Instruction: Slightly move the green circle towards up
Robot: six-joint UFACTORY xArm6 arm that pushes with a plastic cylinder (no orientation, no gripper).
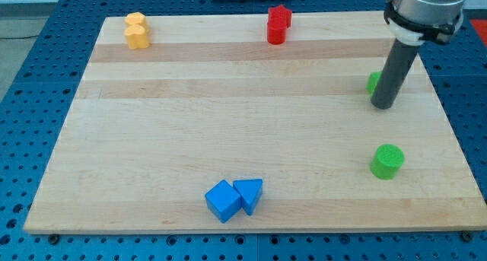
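Your tip [383,106] is a bare rod with no jaws to open or close, planted at the view's right beside a half-hidden green block [373,82]. Below it, well apart, sits the green circle [388,161]; you'd need to get beneath it to push up.

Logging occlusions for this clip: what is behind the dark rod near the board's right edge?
A green block peeks out at the view's left of my tip. Only a sliver shows; its shape is hidden behind the rod. The green circle sits apart, lower down.
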